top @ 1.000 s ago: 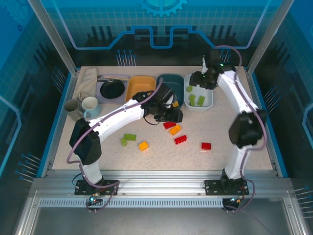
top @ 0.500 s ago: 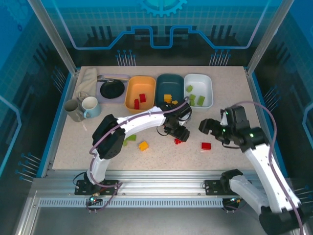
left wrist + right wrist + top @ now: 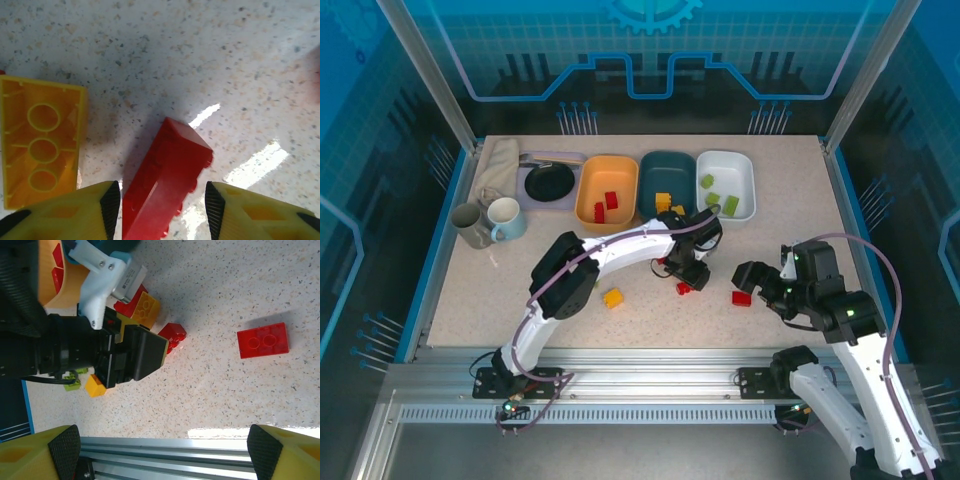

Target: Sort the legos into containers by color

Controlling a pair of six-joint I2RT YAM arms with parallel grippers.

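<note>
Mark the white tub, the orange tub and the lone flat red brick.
white tub (image 3: 735, 174), top external view, bare floor
orange tub (image 3: 605, 174), top external view, bare floor
flat red brick (image 3: 263, 340), right wrist view, middle of upper face

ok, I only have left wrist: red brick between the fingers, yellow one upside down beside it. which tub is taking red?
Observer: The orange tub. The top view shows two red bricks already in it.
Operator: And the other arm?
Observer: The right gripper is open, with a loose red brick lying just in front of it.
Operator: Anything else loose?
Observer: An orange-yellow brick lies apart, left of your cluster and nearer the front edge.
</note>
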